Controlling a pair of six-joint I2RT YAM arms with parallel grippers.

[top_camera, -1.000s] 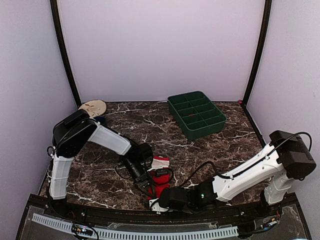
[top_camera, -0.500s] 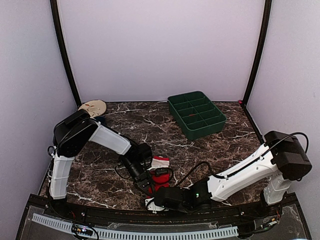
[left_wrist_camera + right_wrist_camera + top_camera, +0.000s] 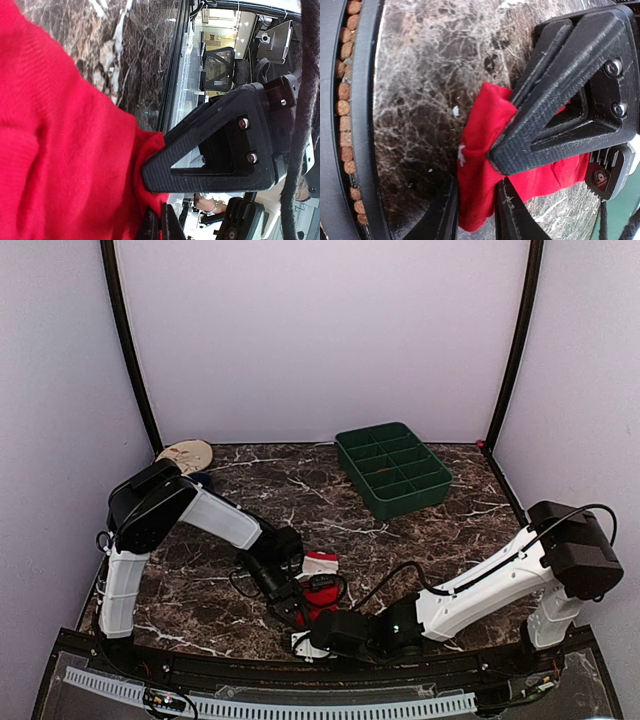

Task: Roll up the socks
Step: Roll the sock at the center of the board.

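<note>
My right gripper point(image 3: 476, 210) is part open around the near end of the red socks point(image 3: 480, 125), which lie bunched on the table point(image 3: 420, 75) close to its front rim. My left gripper point(image 3: 150, 200) is closed, apparently nipping the same fabric from the far side.

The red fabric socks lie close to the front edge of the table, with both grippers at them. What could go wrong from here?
1. The red fabric socks lie near the front edge of the dark marble table; a pull toward the arms might drag them off it.
2. The left gripper and the right gripper meet close together at the same fabric, so they might collide, or stretch it instead of rolling it.
</note>
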